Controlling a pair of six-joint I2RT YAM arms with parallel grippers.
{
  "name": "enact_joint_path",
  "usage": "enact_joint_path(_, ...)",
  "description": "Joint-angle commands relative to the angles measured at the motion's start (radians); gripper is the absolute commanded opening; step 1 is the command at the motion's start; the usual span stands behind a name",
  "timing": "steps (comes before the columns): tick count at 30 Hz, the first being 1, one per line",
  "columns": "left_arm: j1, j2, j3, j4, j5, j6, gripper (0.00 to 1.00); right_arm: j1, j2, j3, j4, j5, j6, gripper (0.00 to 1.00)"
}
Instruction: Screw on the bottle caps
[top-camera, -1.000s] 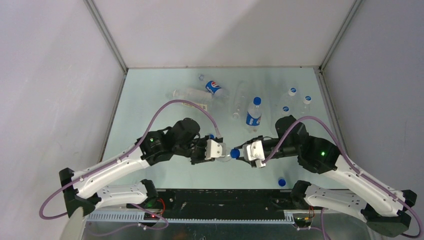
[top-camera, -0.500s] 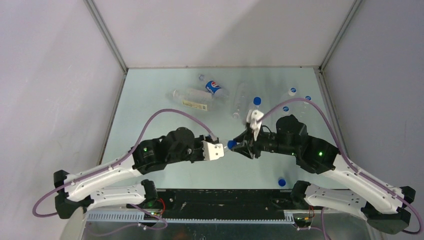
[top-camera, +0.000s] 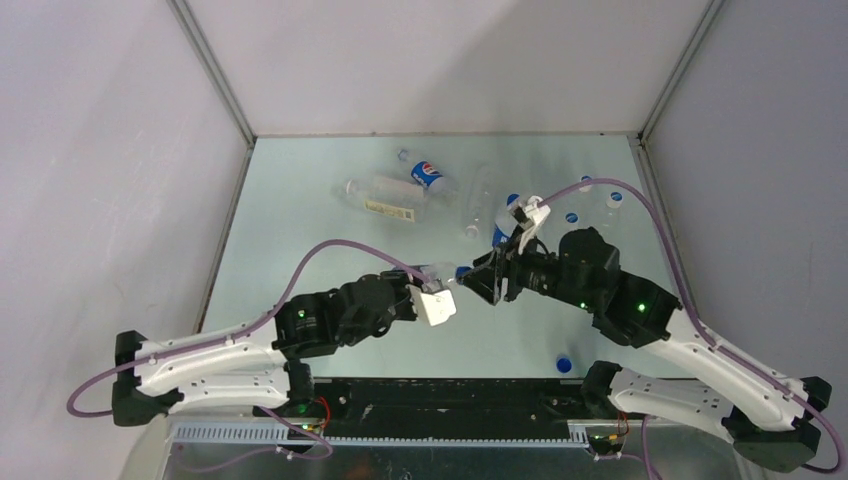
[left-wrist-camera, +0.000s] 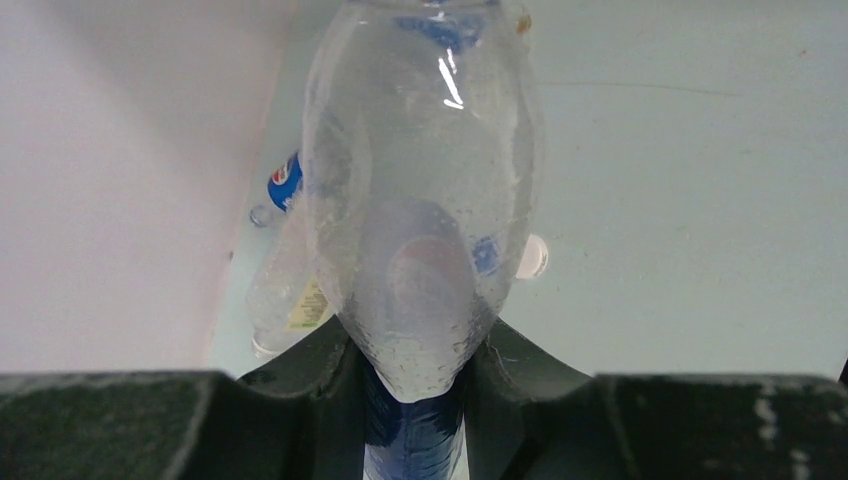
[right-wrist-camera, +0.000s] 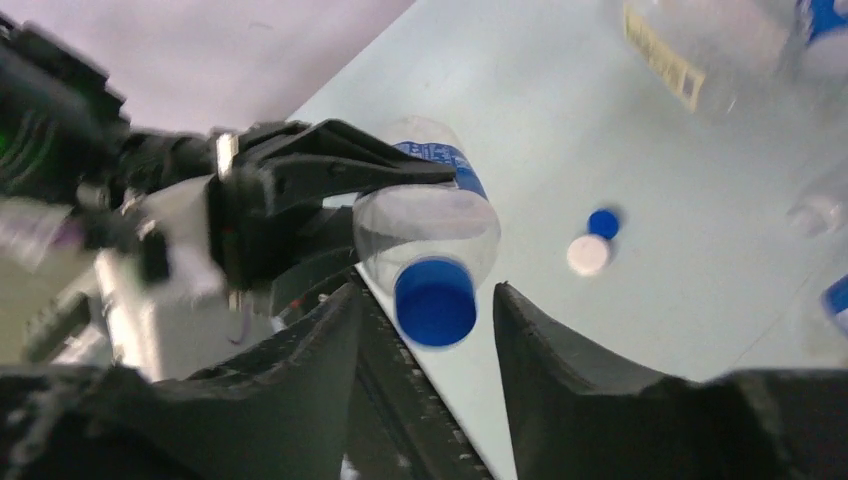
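Observation:
My left gripper (top-camera: 443, 284) is shut on a clear bottle (left-wrist-camera: 420, 200) with a blue label, held above the table and pointing at the right arm. The bottle carries a blue cap (right-wrist-camera: 435, 300), which also shows in the top view (top-camera: 462, 272). My right gripper (top-camera: 484, 281) is open. Its fingers (right-wrist-camera: 540, 350) stand either side of that cap without touching it. In the left wrist view my left gripper (left-wrist-camera: 418, 375) clamps the bottle near its shoulder.
A loose blue cap (right-wrist-camera: 603, 222) and a white cap (right-wrist-camera: 587, 255) lie on the table. Another blue cap (top-camera: 563, 364) lies near the front edge. Bottles lie at the back: a logo one (top-camera: 428, 175) and a pale-labelled one (top-camera: 385, 200). Capped bottles (top-camera: 585, 185) stand at the back right.
Both grippers moved toward the far side with the bottle between them. My right wrist rolled round the cap and its jaws have come off the cap. My left arm rose a little.

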Motion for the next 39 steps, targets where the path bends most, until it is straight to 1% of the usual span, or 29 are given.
enact_joint_path(1, 0.084, -0.028, 0.046, -0.079, 0.214, -0.048, 0.0, -0.009, -0.068, 0.006, 0.047, -0.132, -0.499, 0.59)
enact_joint_path(2, 0.115, -0.031, 0.06, -0.098, 0.259, -0.057, 0.0, -0.01, -0.081, 0.005, 0.031, -0.152, -0.639, 0.65)
enact_joint_path(3, 0.128, -0.031, 0.066, -0.133, 0.332, -0.06, 0.0, -0.012, -0.09, 0.005, -0.009, -0.192, -0.707, 0.66)
enact_joint_path(4, 0.152, -0.028, 0.082, -0.151, 0.373, -0.064, 0.0, -0.013, -0.094, 0.005, -0.031, -0.215, -0.833, 0.69)
enact_joint_path(5, 0.176, -0.024, 0.092, -0.182, 0.459, -0.066, 0.0, -0.014, -0.102, 0.005, -0.075, -0.274, -0.9, 0.7)
enact_joint_path(6, 0.188, -0.021, 0.109, -0.198, 0.5, -0.067, 0.0, -0.016, -0.105, 0.005, -0.098, -0.332, -1.01, 0.71)
enact_joint_path(7, 0.208, -0.014, 0.118, -0.225, 0.578, -0.067, 0.0, -0.018, -0.109, 0.005, -0.137, -0.356, -1.06, 0.72)
enact_joint_path(8, 0.217, -0.011, 0.134, -0.246, 0.61, -0.065, 0.0, -0.019, -0.11, 0.005, -0.152, -0.398, -1.142, 0.72)
enact_joint_path(9, 0.229, -0.002, 0.141, -0.256, 0.668, -0.064, 0.0, -0.021, -0.109, 0.005, -0.173, -0.411, -1.171, 0.72)
enact_joint_path(12, 0.237, 0.022, 0.178, -0.302, 0.741, -0.05, 0.0, -0.03, -0.103, 0.006, -0.189, -0.453, -1.261, 0.7)
enact_joint_path(16, 0.237, 0.064, 0.215, -0.34, 0.806, -0.036, 0.0, -0.031, -0.087, 0.025, -0.209, -0.492, -1.298, 0.67)
enact_joint_path(22, 0.237, 0.085, 0.228, -0.339, 0.818, -0.033, 0.0, -0.031, -0.064, 0.049, -0.224, -0.537, -1.314, 0.62)
enact_joint_path(30, 0.237, 0.108, 0.241, -0.342, 0.816, -0.028, 0.0, -0.03, -0.051, 0.049, -0.205, -0.576, -1.296, 0.5)
enact_joint_path(33, 0.237, 0.114, 0.246, -0.344, 0.815, -0.027, 0.0, -0.03, -0.048, 0.049, -0.194, -0.583, -1.288, 0.47)
enact_joint_path(39, 0.237, 0.12, 0.254, -0.345, 0.813, -0.025, 0.0, -0.027, -0.035, 0.049, -0.194, -0.599, -1.27, 0.35)
